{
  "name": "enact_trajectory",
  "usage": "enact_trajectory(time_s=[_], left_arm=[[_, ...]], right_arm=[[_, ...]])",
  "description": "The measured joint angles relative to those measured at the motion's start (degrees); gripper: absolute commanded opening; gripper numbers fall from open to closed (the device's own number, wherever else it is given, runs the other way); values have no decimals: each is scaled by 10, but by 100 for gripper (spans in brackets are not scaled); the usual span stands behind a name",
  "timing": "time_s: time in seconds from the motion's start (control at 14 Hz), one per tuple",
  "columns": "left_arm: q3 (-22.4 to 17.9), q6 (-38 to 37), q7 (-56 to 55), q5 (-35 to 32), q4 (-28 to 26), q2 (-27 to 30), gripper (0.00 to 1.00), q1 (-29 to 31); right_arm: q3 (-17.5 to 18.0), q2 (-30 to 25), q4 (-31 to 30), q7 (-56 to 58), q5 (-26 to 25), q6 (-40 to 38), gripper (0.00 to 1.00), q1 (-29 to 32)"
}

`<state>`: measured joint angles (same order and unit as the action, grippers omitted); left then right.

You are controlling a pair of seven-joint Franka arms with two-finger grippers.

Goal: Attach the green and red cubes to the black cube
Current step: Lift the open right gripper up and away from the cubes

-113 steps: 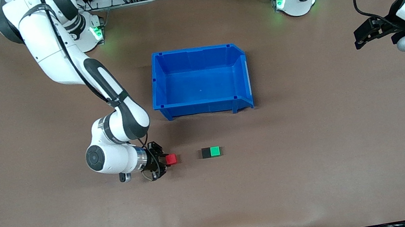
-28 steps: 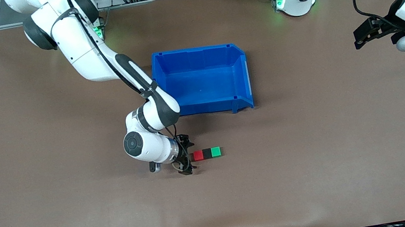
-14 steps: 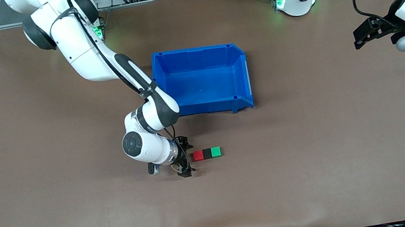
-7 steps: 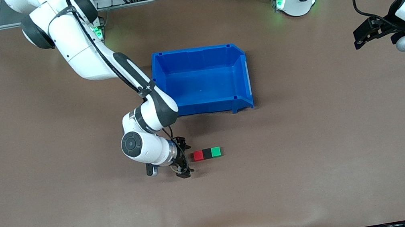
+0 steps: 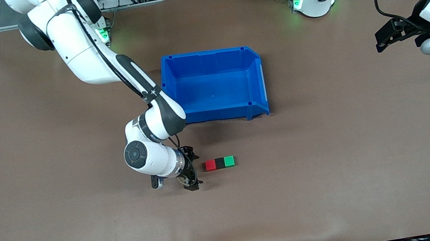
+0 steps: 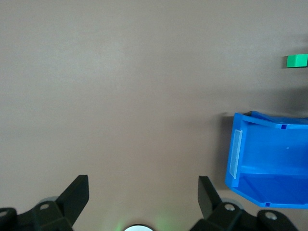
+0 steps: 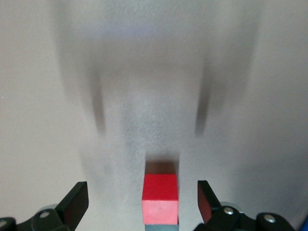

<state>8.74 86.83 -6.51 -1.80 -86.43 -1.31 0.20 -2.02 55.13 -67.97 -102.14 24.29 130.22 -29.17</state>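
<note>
Cubes sit joined in a short straight row on the brown tabletop (image 5: 335, 170): the red cube (image 5: 210, 164) at the end toward the right arm, the black cube (image 5: 219, 163) in the middle, and the green cube (image 5: 228, 161) at the end toward the left arm, each touching its neighbour with faces flush. All three look the same small size, plain and solid-coloured, the black one matte. The row lies nearer to the front camera than the blue bin (image 5: 255, 72), roughly at six o'clock from it in the front view and a short way apart. The right end effector (image 5: 192, 170) hangs low over the tabletop at about nine o'clock from the red cube, its fingers spread apart and clamped on nothing; in the right wrist view the red cube (image 7: 160, 199) shows between the two open fingers (image 7: 74, 202) without touching either. The left end effector (image 5: 382, 40) waits over the tabletop at the left arm's end, well apart from the cubes, its fingers also apart and holding nothing.
</note>
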Motion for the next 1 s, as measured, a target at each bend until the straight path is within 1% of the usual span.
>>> enact_trajectory(time_s=[0.5, 0.71, 1.0], left_arm=[[0, 2, 0, 0, 0, 0, 100, 0], [0, 2, 0, 0, 0, 0, 100, 0], [0, 2, 0, 0, 0, 0, 100, 0]], right_arm=[[-1, -15, 3, 0, -3, -15, 100, 14], [-1, -27, 3, 0, -3, -53, 100, 26], [-1, -31, 4, 3, -4, -65, 100, 33]])
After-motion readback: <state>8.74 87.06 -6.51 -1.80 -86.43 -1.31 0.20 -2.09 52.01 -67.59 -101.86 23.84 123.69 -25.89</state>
